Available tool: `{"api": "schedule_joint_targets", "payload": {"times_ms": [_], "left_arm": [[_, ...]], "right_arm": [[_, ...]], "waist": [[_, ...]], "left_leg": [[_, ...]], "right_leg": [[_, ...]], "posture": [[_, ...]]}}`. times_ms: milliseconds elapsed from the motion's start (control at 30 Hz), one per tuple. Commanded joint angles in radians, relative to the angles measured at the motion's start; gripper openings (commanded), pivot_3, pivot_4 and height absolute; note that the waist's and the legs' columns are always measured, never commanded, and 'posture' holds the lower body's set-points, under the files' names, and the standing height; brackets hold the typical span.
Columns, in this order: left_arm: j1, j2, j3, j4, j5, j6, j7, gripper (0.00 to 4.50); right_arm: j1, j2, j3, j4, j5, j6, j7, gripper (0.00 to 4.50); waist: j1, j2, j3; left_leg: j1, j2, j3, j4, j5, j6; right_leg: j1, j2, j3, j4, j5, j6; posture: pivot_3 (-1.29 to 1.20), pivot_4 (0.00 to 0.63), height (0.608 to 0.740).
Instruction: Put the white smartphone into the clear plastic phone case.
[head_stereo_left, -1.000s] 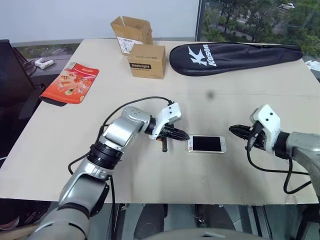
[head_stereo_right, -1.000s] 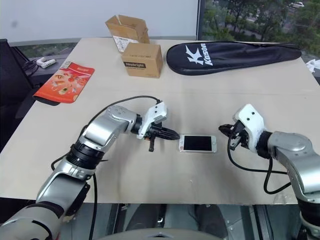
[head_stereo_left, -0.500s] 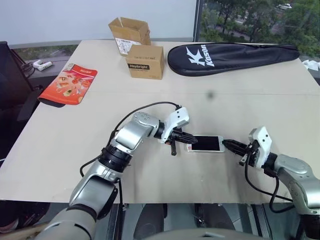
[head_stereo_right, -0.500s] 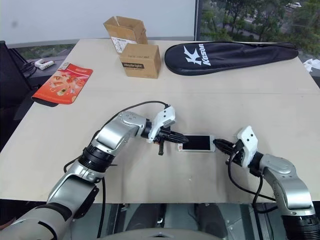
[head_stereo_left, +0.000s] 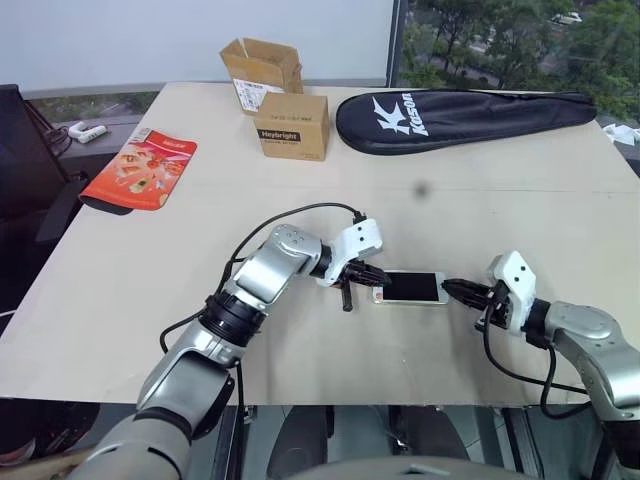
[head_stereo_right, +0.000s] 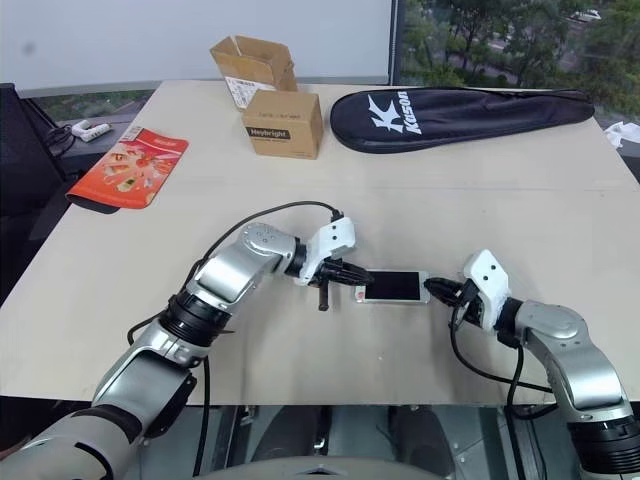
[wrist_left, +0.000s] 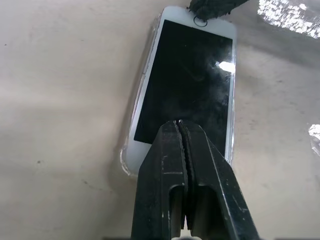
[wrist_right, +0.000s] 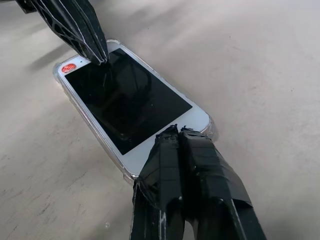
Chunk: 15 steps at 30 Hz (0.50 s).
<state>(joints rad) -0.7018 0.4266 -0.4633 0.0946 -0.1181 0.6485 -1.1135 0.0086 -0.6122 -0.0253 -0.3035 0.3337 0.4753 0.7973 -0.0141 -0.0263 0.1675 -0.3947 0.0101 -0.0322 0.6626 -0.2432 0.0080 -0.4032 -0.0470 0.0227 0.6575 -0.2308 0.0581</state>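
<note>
From the head views, the far left of the bench (head_stereo_left: 120, 260) carries a red printed packet (head_stereo_left: 140, 170), with a small white object (head_stereo_left: 88, 128) just off the bench edge beyond it. Further along the back stand an open cardboard box (head_stereo_left: 262, 66) and a closed cardboard box (head_stereo_left: 292, 125) touching in front of it, then a long black racket bag (head_stereo_left: 470, 106) lying across the far right.

Nearer the front, the left pincer (head_stereo_left: 374, 279) reaches in from the left, fingers pressed together with nothing between them, its tip resting on the left end of the white smartphone (head_stereo_left: 410, 287). The phone lies flat, screen up, near the middle front of the bench. The right pincer (head_stereo_left: 451, 287) comes in from the right, also fully closed and empty, its tip on the phone's right end.

The head views show the phone as a white frame around a black screen. The left wrist view adds what they miss: the clear plastic phone case (wrist_left: 142, 92) shows as a transparent rim around the phone's edge, the phone sitting within it. The right wrist view shows the same clear lip along the near long edge and corners, a small red sticker (wrist_right: 69, 67) on the bezel at the far end, and the left pincer's tip touching the screen beside it.
</note>
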Motion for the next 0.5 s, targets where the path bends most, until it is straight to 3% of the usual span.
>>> {"api": "schedule_joint_targets", "payload": {"times_ms": [33,500], "left_arm": [[-0.001,0.012,-0.031,0.005,0.03,0.014,0.001,0.0],[-0.008,0.024,-0.048,-0.004,0.038,0.022,-0.016,0.0]], "right_arm": [[0.021,-0.012,0.029,0.016,-0.005,0.066,-0.012,0.06],[0.008,-0.106,0.162,0.046,-0.05,0.206,-0.003,0.06]], "waist": [[0.0,0.0,-0.001],[0.003,-0.002,-0.014]], "left_leg": [[0.0,0.0,0.0,0.0,0.0,0.0],[0.005,0.0,-0.002,0.0,0.0,0.0]], "right_leg": [[0.0,0.0,0.0,0.0,0.0,0.0],[0.008,0.0,-0.003,-0.004,-0.005,0.0]], "posture": [[0.0,0.15,0.74],[0.0,0.15,0.74]]}}
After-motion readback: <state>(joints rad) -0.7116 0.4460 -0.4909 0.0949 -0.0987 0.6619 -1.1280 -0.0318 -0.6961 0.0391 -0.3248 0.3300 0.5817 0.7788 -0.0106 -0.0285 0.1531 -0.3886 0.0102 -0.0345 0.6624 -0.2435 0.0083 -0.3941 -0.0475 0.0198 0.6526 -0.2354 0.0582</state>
